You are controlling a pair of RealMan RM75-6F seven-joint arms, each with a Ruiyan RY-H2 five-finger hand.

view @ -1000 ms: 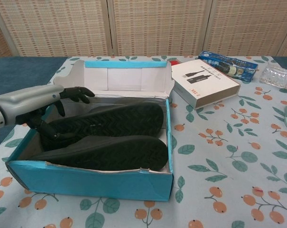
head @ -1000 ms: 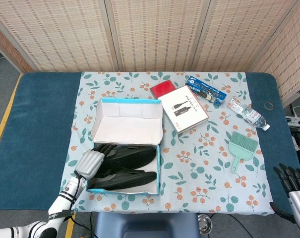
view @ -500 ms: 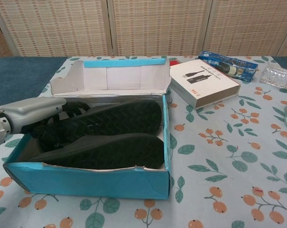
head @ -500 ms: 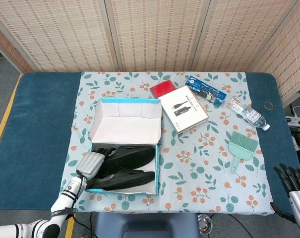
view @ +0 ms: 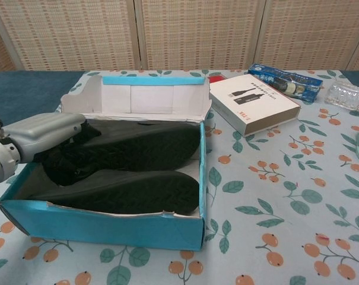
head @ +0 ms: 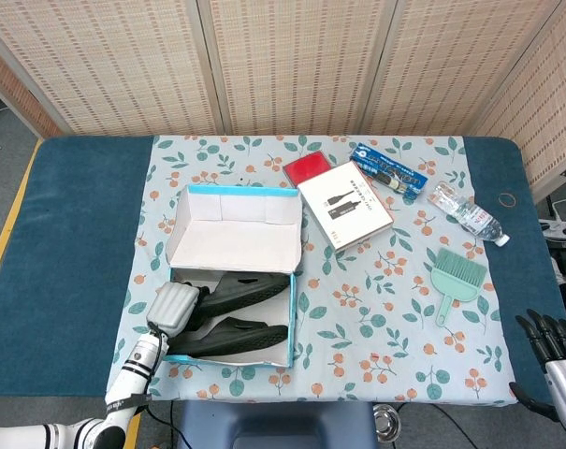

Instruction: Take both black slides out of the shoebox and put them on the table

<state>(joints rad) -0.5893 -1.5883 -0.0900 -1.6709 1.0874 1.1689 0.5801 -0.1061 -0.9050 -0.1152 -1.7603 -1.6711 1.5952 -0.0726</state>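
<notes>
The light-blue shoebox stands open near the table's front left, its lid flap upright at the back. Two black slides lie in it side by side: the rear one and the front one. My left hand reaches in over the box's left end and grips the heel end of the rear slide; its fingers are mostly hidden against the dark shoe. My right hand hangs off the table's front right corner, fingers apart and holding nothing.
A white boxed item lies right of the shoebox, with a red card and a blue packet behind it. A plastic bottle, a green brush and a rubber band lie on the right side.
The shoebox, with both slides and my left hand in it, has slid toward the table's front left. My left hand's fingers have sunk deeper onto the rear slide. The right hand is still.
</notes>
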